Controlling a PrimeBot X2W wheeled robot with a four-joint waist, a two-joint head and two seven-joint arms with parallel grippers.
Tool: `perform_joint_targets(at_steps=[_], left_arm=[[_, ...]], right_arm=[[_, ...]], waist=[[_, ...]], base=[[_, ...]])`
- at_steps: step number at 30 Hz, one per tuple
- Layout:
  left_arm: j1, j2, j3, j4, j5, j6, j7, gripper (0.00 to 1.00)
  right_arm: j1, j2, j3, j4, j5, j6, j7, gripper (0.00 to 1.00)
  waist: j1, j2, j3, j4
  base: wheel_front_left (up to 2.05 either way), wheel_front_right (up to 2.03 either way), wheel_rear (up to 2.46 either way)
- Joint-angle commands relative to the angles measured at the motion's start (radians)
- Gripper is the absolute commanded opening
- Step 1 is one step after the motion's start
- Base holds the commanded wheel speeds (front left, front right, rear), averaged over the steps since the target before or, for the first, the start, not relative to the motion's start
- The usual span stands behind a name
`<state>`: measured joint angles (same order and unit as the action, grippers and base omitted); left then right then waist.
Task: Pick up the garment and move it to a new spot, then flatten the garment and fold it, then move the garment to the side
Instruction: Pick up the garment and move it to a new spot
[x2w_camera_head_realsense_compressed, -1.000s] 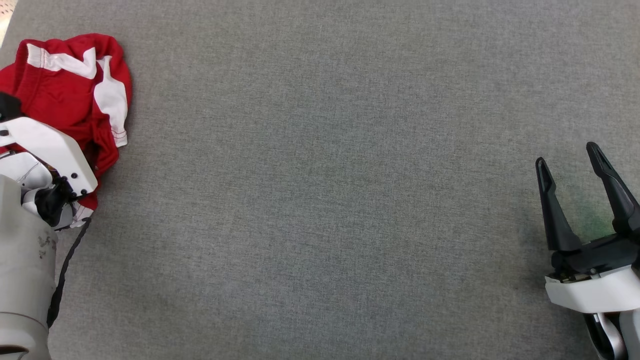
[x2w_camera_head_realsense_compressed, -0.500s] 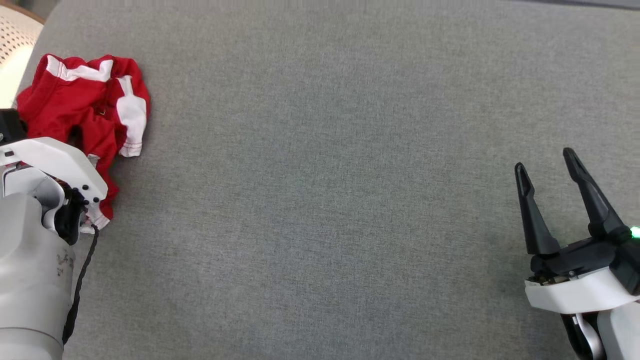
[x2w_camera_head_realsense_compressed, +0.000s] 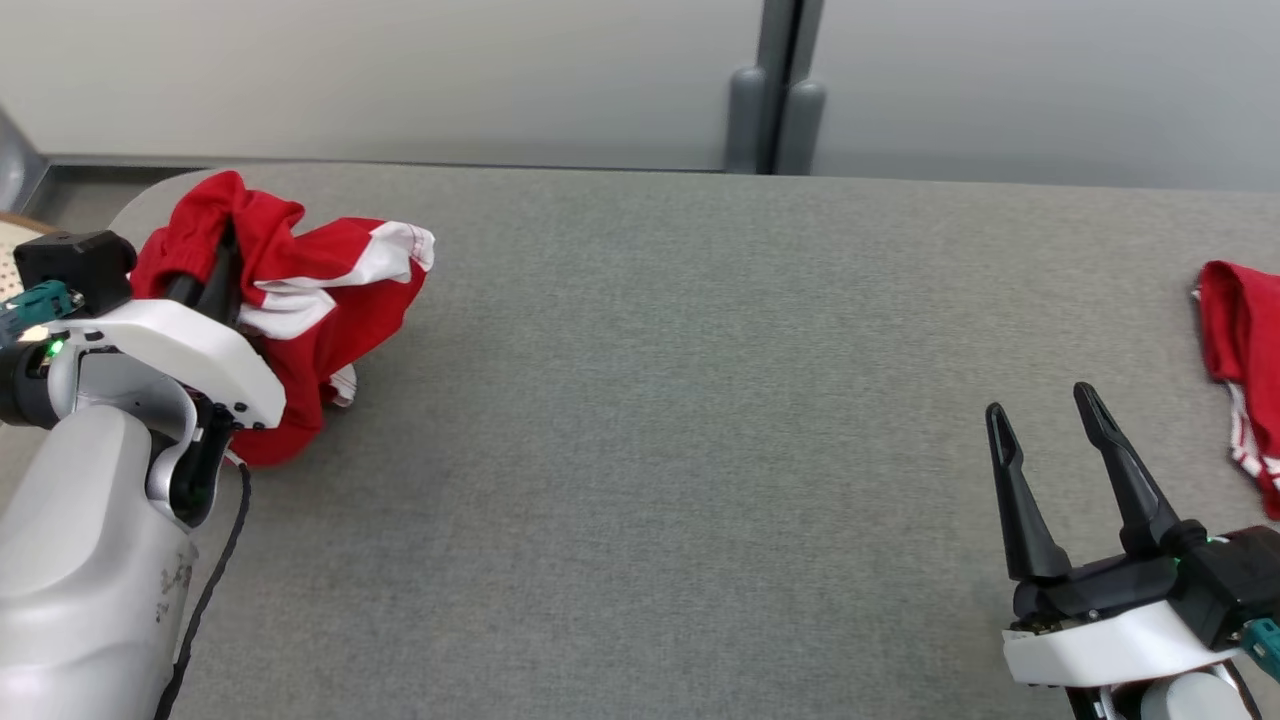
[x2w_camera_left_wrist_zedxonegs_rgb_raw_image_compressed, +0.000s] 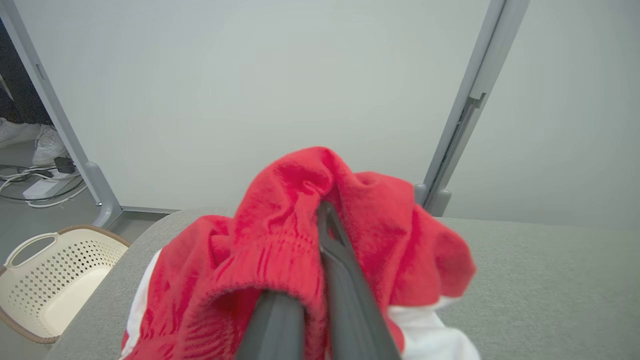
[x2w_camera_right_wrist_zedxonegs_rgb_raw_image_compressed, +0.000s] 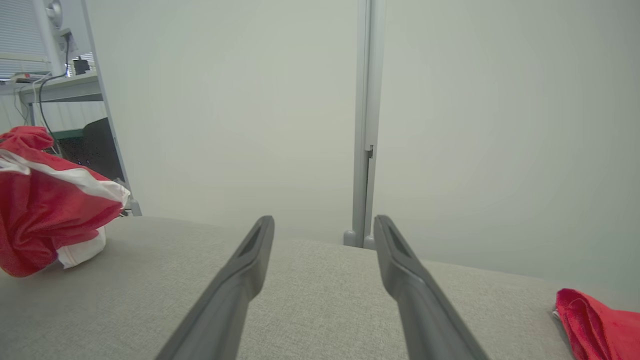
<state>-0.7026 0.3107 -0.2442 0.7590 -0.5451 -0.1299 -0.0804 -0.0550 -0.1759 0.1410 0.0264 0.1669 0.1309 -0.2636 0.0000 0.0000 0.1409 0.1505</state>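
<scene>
Noted at far left corner of grey table (x2w_camera_head_realsense_compressed: 640, 400): red-and-white garment (x2w_camera_head_realsense_compressed: 330, 300), bunched, top fold pinched in left gripper (x2w_camera_head_realsense_compressed: 225, 255), fingers pressed together; lower folds touching table. Seen at near right: right gripper (x2w_camera_head_realsense_compressed: 1040, 400), spread wide, nothing between fingers. Also logged: second red cloth (x2w_camera_head_realsense_compressed: 1235, 330) near right edge; cream basket (x2w_camera_left_wrist_zedxonegs_rgb_raw_image_compressed: 45, 280) on floor off left corner.

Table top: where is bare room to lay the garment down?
The middle, between the red-and-white garment held by the left gripper and the open right gripper, is bare. Crowded at the right edge: a second red garment.
</scene>
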Motion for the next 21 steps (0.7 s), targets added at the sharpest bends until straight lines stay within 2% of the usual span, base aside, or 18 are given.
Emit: perform_joint_targets(at_steps=[1,6,11,16,21], left_arm=[[0.025,0.008,-0.015,-0.04,-0.009,-0.001,0.003,0.0],[0.088,0.011,-0.045,-0.197,-0.036,0.001,0.04,0.0],[0.174,-0.003,-0.051,-0.381,-0.073,0.021,0.095,0.0],[0.298,-0.037,-0.114,-0.576,-0.107,0.053,0.216,0.0],[0.375,-0.057,-0.206,-0.617,-0.06,0.081,0.272,0.0]], right_arm=[[0.017,0.005,-0.003,0.004,0.007,0.0,-0.001,1.0],[0.033,0.023,-0.015,0.0,0.006,0.0,-0.001,1.0],[0.047,0.04,-0.027,-0.004,0.009,0.0,-0.001,1.0],[0.066,0.05,-0.048,-0.013,0.009,0.0,-0.001,1.0],[0.071,0.058,-0.059,-0.019,0.009,0.0,-0.001,1.0]], waist=[[0.0,0.0,-0.067,-0.074],[0.0,0.0,-0.116,-0.165],[0.0,0.0,-0.137,-0.259],[0.0,0.0,-0.13,-0.34],[0.0,0.0,-0.102,-0.381]], base=[[0.0,0.0,0.0],[0.0,0.0,0.0],[0.0,0.0,0.0],[0.0,0.0,0.0],[0.0,0.0,0.0]])
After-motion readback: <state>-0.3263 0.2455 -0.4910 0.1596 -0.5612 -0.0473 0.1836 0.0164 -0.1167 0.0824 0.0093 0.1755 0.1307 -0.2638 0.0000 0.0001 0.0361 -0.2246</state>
